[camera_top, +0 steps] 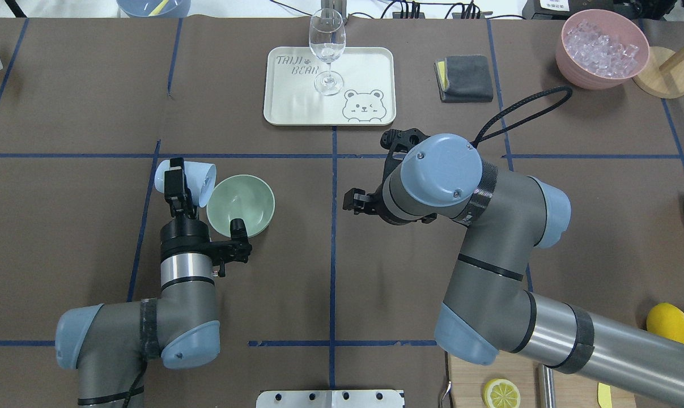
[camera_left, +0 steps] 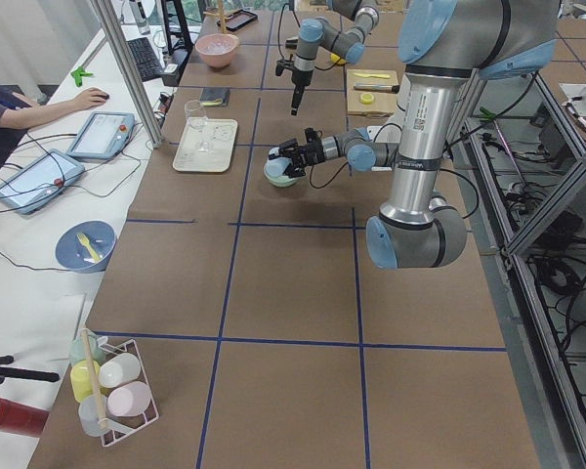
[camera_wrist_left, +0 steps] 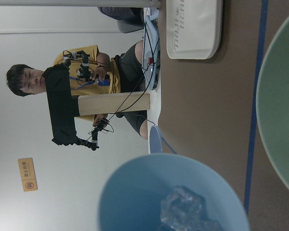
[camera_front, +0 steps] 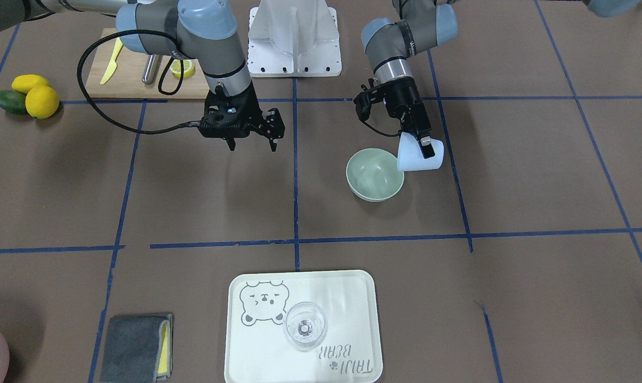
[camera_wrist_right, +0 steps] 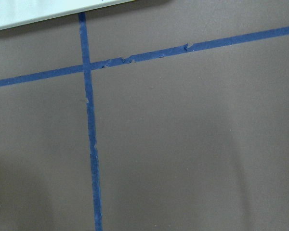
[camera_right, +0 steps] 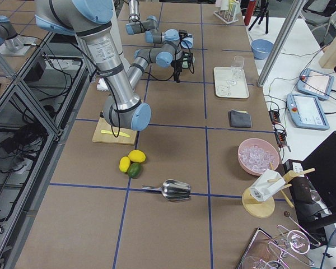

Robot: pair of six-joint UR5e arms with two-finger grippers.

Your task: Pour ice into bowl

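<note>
My left gripper is shut on a light blue cup, tipped on its side with its mouth toward the sage-green bowl. From overhead, the cup lies just left of the bowl, its rim close to the bowl's rim. The left wrist view shows clear ice still inside the cup, with the bowl's rim at the right. No ice shows in the bowl. My right gripper hangs open and holds nothing, above bare table to the bowl's side.
A white bear tray carries a stemmed glass. A grey cloth and a pink container of ice cubes sit at the far right. Lemons and a cutting board lie near the robot base.
</note>
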